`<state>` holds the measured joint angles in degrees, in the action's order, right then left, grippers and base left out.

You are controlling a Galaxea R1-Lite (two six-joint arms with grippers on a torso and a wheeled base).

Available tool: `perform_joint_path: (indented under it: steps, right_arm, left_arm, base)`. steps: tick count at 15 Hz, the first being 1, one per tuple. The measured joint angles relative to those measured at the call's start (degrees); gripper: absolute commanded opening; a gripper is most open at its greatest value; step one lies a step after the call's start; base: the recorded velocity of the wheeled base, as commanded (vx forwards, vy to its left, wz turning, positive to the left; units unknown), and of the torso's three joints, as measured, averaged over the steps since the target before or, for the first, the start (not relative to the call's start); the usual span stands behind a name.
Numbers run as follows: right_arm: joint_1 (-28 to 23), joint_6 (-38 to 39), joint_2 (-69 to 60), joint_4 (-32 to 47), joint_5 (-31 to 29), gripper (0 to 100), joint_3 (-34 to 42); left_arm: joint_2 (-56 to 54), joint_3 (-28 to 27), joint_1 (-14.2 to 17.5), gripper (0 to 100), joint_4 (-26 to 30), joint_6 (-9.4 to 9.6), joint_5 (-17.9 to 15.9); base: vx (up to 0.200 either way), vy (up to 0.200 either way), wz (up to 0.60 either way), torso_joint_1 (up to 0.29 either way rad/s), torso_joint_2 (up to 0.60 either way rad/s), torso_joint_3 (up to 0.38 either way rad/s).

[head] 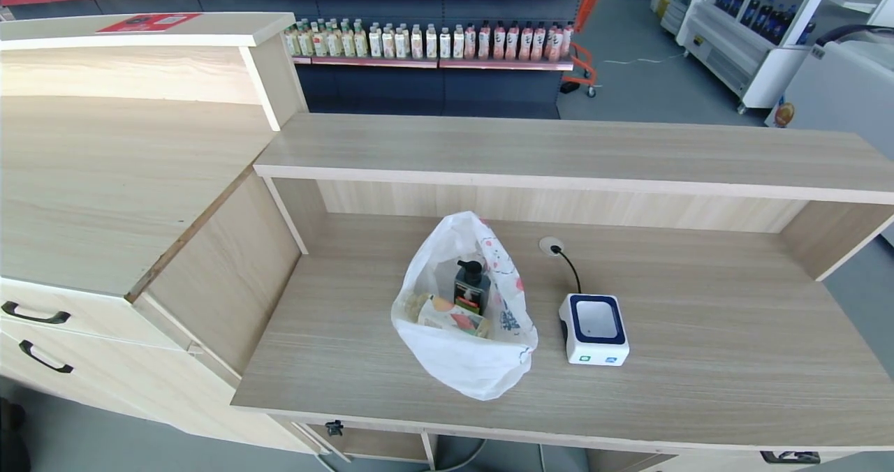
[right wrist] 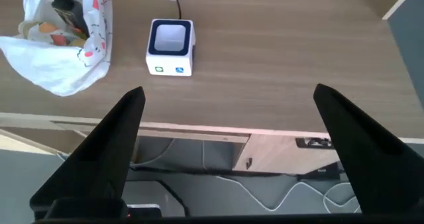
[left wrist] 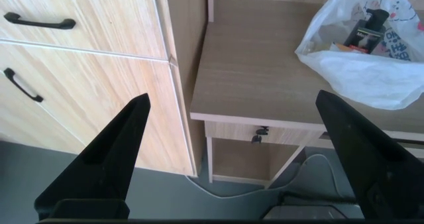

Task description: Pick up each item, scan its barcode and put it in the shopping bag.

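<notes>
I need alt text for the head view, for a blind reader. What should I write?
A white shopping bag stands open on a wooden counter, holding a dark pump bottle and some packets. A small white scanner sits apart on its right, its cable running into the counter. Shelves of bottles stand behind.

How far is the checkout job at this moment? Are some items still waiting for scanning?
It looks nearly finished. Done: a dark pump bottle and a colourful packet sit inside the shopping bag. In hand: nothing; the left gripper and right gripper are open, off the counter. Left: the counter holds the bag and the scanner, so probably nothing.
</notes>
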<state>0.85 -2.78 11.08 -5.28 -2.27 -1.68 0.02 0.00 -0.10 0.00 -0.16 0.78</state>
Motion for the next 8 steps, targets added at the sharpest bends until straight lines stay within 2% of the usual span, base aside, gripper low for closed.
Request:
perform_joint_path:
  steps: [3, 8]
  right_arm:
    - [-0.8, 1.0, -8.1, 1.9, -1.4, 100, 1.5]
    - [-0.9, 3.7, -11.2, 5.1, -1.2, 100, 1.7]
  left_arm:
    - [0.0, 0.0, 0.0, 100, 0.0, 0.00, 0.0]
    - [0.0, 0.0, 0.0, 100, 0.0, -0.06, 0.0]
  base:
    - [0.000, 0.000, 0.00, 0.000, 0.00, 0.000]
    - [0.000, 0.000, 0.00, 0.000, 0.00, 0.000]
